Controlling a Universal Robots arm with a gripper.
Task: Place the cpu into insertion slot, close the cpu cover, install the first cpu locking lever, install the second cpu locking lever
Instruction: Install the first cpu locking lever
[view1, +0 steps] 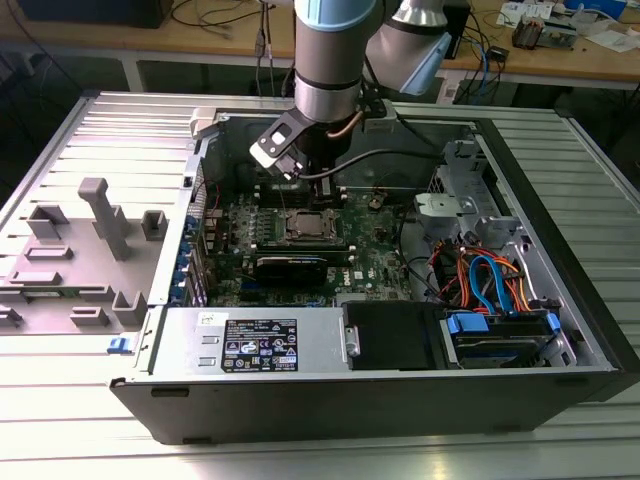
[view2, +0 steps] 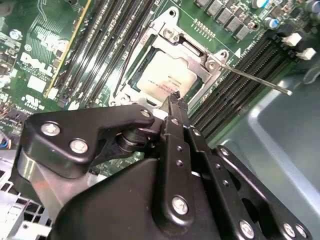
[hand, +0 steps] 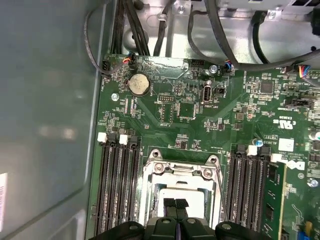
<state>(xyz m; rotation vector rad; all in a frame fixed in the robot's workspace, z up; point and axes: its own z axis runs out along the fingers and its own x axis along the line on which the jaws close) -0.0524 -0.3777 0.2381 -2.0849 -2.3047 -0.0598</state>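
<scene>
Gripper (view2: 173, 101) fingers together, empty, tips just above the cpu (view2: 167, 80) edge (contact: cannot tell). Cpu lies under the closed cover (view2: 205, 75), slot mostly hidden beneath. Lever rod (view2: 250, 77) sticks out sideways, its end blurred.

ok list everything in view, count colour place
case: one, black, open on the table
board: one, green, inside the case
cpu: one, silver-grey, mid-board
cover: one, silver, down around the cpu
levers: two, metal, beside the cpu
ram slots: several, black, flanking the cpu
coin cell: one, silver, on the board
cables: several, orange and blue, exterior view's right
fixture: one, grey, table, exterior view's left
arm: one, grey and blue, over the board
gripper: one, black, shut, near the cpu
</scene>
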